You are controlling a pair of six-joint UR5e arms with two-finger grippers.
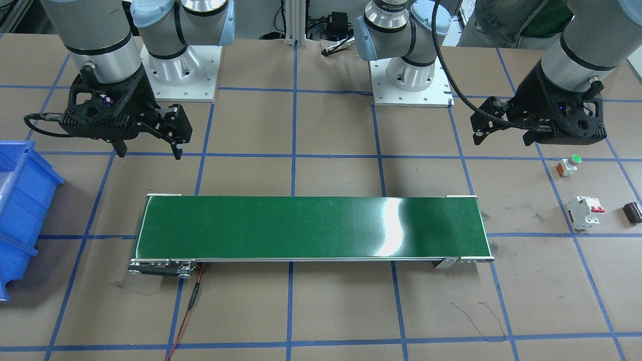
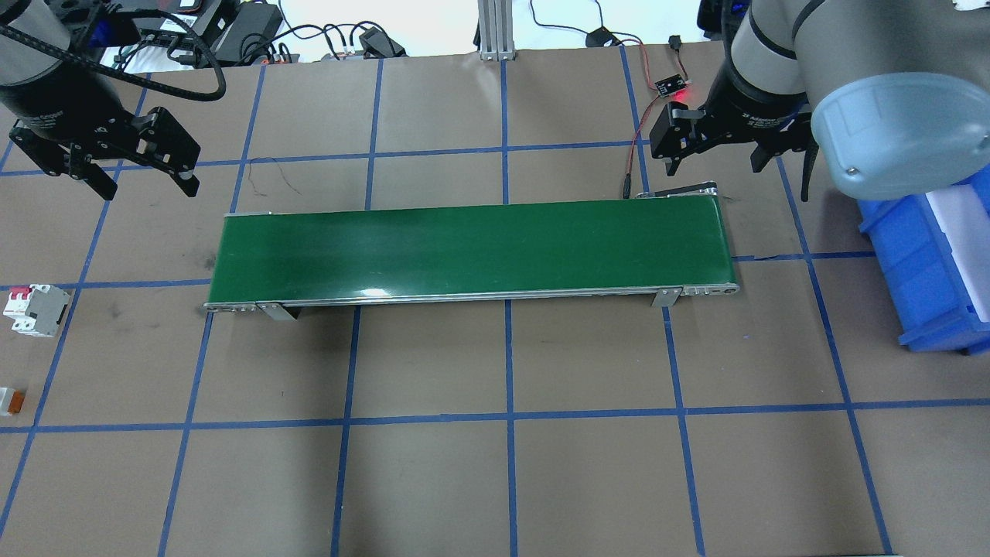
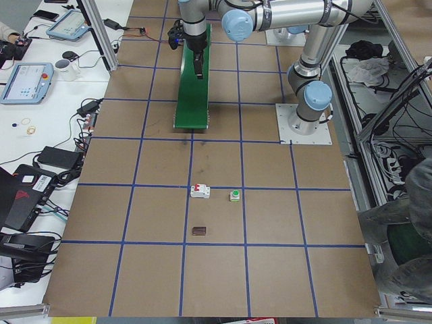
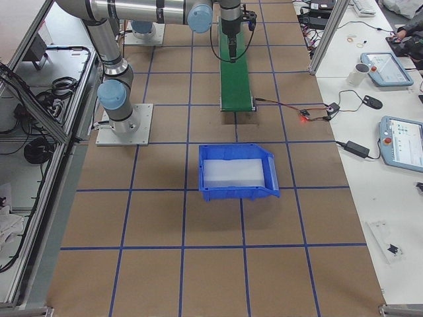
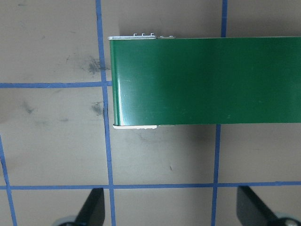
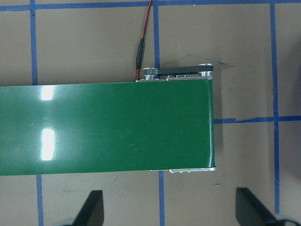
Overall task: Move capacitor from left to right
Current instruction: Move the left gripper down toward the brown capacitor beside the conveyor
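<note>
**Item: capacitor** (image 1: 632,212). Small, dark brown cylinder lying on its side on the brown table at the robot's left end. It sits outboard of the white breaker (image 1: 584,212), near it but not touching, and the green-topped push button (image 1: 569,166) lies further toward the robot. It is well apart from the green conveyor belt (image 1: 311,228). You do not find it in the overhead or in either wrist view.

**Orientation.** In the left side view its long axis seems to run across the table's width, robot side to operator side, crossways to the belt's length. In the front-facing view it looks slightly skewed. You cannot tell which end faces which way, as no leads or markings resolve.

**Left gripper** (image 1: 503,135). Fingers spread and holding nothing. It hangs near the belt's left end, well apart from the capacitor.

**Right gripper** (image 1: 149,148). Fingers spread and holding nothing. It hangs near the belt's right end, with the blue bin (image 1: 20,210) further outboard.

**Hazards, as judged:**
- Rolling. A finger that nudges the round side is likely to send the capacitor along the table, away from the belt or into the breaker.
- Wrong pick. The breaker is the larger, brighter neighbour, so check which part you close on.
- Poor grip. Pinching the glossy body off-centre may squirt it out.
- Release. Laid on the belt, it may roll.
</note>
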